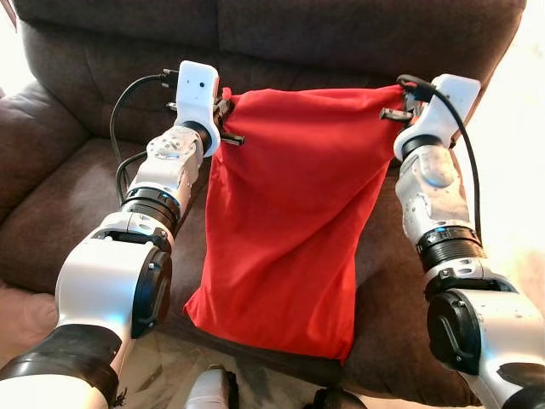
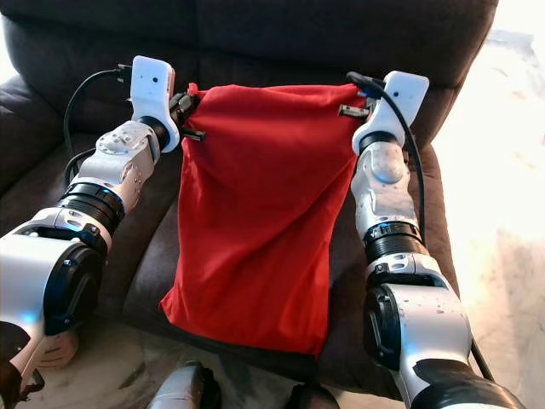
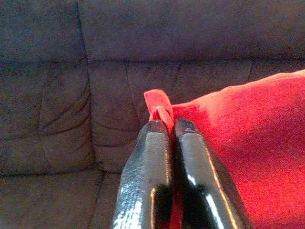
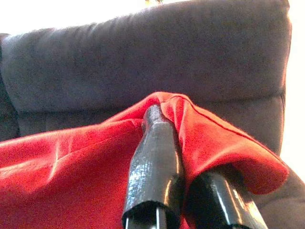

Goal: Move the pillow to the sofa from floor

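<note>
The red pillow [image 1: 289, 221] hangs flat between my two arms, in front of the dark brown sofa [image 1: 68, 179]. Its lower edge rests near the front of the seat cushion. My left gripper [image 1: 226, 109] is shut on the pillow's upper left corner [image 3: 159, 107], pinched between both black fingers [image 3: 147, 176]. My right gripper [image 1: 398, 95] is shut on the upper right corner, where red cloth folds over the fingers [image 4: 157, 162]. Both held corners are in the air, short of the sofa's backrest [image 4: 143, 62].
The sofa's left armrest [image 1: 25, 136] rises beside my left arm. Pale tiled floor [image 2: 502, 221] lies to the right of the sofa. A light object [image 1: 25, 315] sits on the floor at the lower left. My own legs [image 1: 213, 390] show below the pillow.
</note>
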Controlling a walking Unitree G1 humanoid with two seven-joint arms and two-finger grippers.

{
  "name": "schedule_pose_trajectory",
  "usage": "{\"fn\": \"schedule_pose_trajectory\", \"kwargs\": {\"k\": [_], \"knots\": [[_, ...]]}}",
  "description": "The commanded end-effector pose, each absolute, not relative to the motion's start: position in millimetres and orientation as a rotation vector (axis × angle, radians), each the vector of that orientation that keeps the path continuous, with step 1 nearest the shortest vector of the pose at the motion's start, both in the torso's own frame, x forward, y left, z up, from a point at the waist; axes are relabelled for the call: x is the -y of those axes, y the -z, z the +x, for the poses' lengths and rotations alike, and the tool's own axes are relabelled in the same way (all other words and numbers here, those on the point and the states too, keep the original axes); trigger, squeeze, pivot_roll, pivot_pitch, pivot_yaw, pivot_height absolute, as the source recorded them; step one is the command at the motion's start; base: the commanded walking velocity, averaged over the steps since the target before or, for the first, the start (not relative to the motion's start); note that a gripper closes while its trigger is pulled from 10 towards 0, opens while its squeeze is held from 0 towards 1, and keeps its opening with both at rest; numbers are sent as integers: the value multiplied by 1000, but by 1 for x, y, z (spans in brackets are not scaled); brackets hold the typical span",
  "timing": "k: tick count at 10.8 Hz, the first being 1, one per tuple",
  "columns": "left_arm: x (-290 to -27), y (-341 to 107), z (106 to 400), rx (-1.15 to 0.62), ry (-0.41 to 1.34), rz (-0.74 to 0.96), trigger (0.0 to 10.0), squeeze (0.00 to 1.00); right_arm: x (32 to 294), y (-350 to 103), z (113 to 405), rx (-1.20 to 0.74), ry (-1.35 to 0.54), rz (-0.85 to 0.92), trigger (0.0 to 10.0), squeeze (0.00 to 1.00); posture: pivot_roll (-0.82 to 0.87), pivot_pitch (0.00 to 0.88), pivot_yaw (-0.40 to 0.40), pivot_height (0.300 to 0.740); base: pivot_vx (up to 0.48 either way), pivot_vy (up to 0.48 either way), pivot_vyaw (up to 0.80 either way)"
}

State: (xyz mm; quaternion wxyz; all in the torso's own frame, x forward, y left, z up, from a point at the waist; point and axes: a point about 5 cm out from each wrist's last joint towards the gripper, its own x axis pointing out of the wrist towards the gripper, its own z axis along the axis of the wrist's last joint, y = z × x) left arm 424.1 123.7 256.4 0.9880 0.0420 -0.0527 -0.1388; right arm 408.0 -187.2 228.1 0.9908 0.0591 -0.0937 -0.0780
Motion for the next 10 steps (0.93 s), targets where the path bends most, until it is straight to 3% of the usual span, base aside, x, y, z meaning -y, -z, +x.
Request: {"fn": "schedule_pose_trajectory", "kwargs": {"k": [1, 2, 3, 7, 8, 9, 10], "knots": [[-127, -251, 424, 98, 269, 95, 10000, 1000, 188, -225, 407, 189, 164, 115, 10000, 0, 75, 147, -36, 693, 0, 0, 0], [-128, -249, 423, 100, 273, 103, 10000, 1000, 187, -223, 407, 187, 158, 115, 10000, 796, 77, 144, -35, 693, 0, 0, 0], [-130, -249, 423, 105, 264, 99, 10000, 1000, 187, -222, 406, 186, 155, 114, 10000, 1000, 75, 144, -35, 693, 0, 0, 0], [-136, -254, 423, 143, 234, 100, 10000, 1000, 189, -223, 406, 201, 165, 102, 10000, 1000, 74, 137, -37, 693, 0, 0, 0], [-139, -256, 423, 169, 210, 100, 10000, 1000, 191, -223, 405, 208, 174, 76, 10000, 0, 71, 133, -36, 693, 0, 0, 0], [-140, -258, 422, 196, 202, 91, 10000, 0, 192, -222, 404, 212, 179, 55, 10000, 0, 73, 131, -37, 693, 0, 0, 0], [-140, -258, 419, 250, 206, 88, 10000, 0, 195, -218, 399, 232, 186, 63, 10000, 0, 76, 128, -39, 693, 0, 0, 0]]}}
